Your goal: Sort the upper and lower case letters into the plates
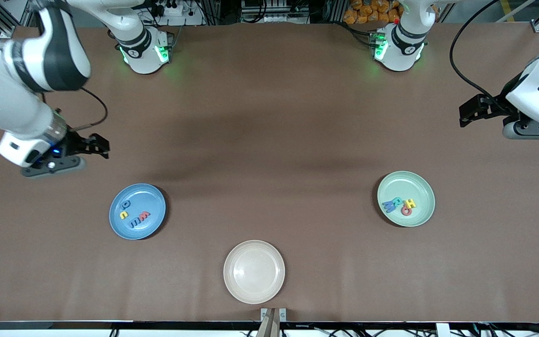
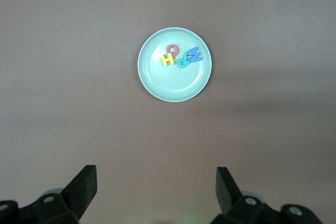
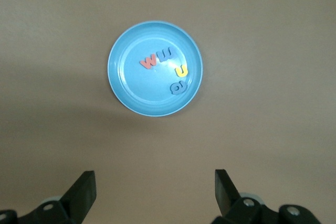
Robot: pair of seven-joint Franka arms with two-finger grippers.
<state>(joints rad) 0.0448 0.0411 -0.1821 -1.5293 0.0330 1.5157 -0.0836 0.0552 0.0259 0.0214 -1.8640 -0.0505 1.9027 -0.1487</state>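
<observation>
Looks done. Right gripper (image 1: pixel 102 146) hangs over the table's right-arm end, jaws wide, holding nothing. Blue plate (image 1: pixel 150 224) has four lower case letters (image 1: pixel 134 215) in it. Cream plate (image 1: pixel 254 290), near the table's front-camera edge, holds nothing. Green plate (image 1: pixel 421 213) has four upper case letters (image 1: pixel 399 205). Left gripper (image 1: pixel 467 114) over the left-arm end, jaws wide, holding nothing. No loose letters visible; nothing left to sort, I'd say.

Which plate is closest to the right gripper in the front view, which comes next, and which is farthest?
From the right gripper, open above the table:
1. Blue plate, at the right arm's end.
2. Cream plate, mid-table, nearest the front camera.
3. Green plate, at the left arm's end.
</observation>
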